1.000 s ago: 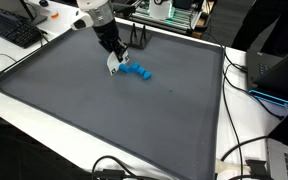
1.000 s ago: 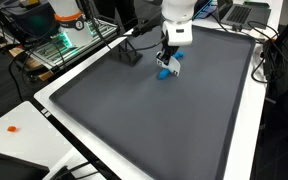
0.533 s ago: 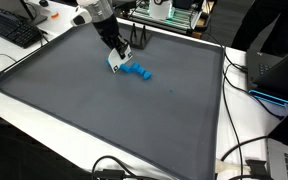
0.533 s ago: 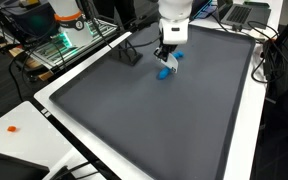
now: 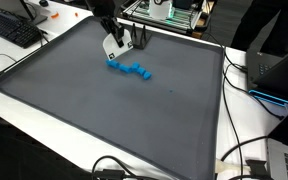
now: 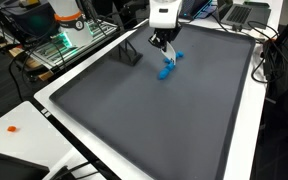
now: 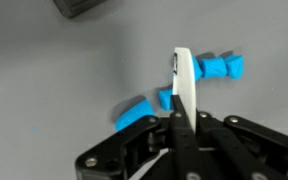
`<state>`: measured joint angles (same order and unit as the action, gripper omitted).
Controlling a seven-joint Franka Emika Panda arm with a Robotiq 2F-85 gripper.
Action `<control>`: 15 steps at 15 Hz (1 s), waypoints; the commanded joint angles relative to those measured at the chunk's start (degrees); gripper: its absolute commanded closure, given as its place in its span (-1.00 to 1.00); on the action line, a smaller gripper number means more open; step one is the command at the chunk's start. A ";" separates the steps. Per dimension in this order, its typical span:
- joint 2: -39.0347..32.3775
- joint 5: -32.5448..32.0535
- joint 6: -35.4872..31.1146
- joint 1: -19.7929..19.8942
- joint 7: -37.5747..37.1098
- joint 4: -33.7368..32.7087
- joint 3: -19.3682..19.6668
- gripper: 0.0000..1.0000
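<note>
The blue segmented piece (image 5: pixel 130 69) is seen directly beneath the gripper (image 5: pixel 114 47), its long axis laid flat along the surface (image 5: pixel 104 120). The jaws seem closed on a thin white blade.

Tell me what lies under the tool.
The blue toy lies on the gray mat beneath the raised tool, apart from it. In the wrist view the white blade hides the toy's middle.

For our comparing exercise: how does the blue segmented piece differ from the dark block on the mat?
The blue segmented piece is bright and knobbly; the dark block is dull and plain. The blue piece lies nearer the claw, the block nearer the mat's edge. Both rest on the grey mat.
</note>
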<state>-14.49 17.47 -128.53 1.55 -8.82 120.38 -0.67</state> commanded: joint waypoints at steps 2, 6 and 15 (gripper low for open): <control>7.29 2.35 1.45 -0.38 -9.02 6.91 0.92 0.98; 11.57 6.36 1.07 -0.14 -12.60 11.99 0.85 0.98; 18.87 10.44 -0.94 0.03 -20.81 22.95 1.79 0.98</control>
<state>0.61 26.19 -127.93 1.53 -26.49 138.31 0.86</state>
